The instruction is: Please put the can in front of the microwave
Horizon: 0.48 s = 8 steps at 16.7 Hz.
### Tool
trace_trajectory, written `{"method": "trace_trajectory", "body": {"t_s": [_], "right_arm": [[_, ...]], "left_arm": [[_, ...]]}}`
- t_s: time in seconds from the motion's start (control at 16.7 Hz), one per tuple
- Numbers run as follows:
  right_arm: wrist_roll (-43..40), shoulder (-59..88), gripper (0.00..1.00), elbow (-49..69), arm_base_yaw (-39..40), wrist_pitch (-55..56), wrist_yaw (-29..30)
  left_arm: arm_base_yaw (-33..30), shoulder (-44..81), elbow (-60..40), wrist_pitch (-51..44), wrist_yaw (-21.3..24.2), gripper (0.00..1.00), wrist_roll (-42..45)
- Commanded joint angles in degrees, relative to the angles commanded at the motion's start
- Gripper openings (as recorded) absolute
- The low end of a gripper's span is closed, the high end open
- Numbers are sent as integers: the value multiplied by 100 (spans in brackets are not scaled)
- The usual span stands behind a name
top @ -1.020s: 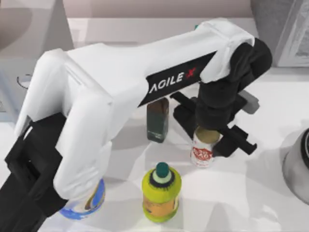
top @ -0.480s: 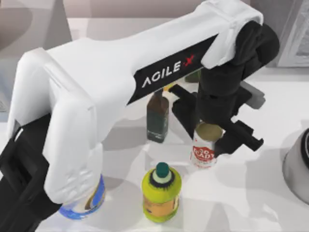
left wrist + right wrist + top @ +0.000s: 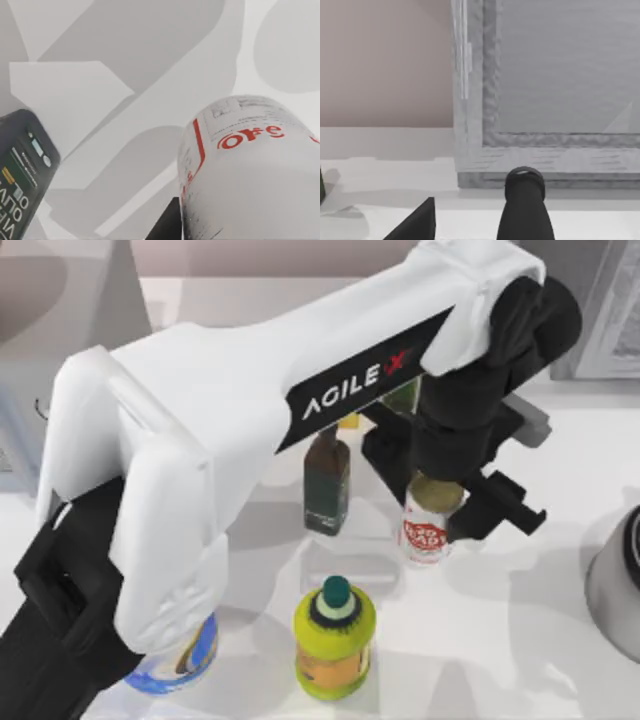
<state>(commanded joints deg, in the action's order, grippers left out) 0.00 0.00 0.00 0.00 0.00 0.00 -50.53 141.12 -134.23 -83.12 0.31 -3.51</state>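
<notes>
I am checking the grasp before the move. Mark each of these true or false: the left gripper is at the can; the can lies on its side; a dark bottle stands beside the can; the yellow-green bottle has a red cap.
1. The left gripper is at the can. True.
2. The can lies on its side. False: it is upright.
3. A dark bottle stands beside the can. True.
4. The yellow-green bottle has a red cap. False: the cap is teal.

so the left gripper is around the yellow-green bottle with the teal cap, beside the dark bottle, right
Not quite. In the top view the left gripper is around the can, not the yellow-green bottle, which stands free nearer the camera. The can is indeed beside the dark bottle.
</notes>
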Motion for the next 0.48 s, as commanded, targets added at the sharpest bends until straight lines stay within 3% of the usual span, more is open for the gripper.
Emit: {"method": "trace_trajectory", "body": {"t_s": [0.48], "right_arm": [[0, 0, 100, 0, 0, 0, 0]], "left_arm": [[138, -856, 333, 325, 74, 0, 29]]}}
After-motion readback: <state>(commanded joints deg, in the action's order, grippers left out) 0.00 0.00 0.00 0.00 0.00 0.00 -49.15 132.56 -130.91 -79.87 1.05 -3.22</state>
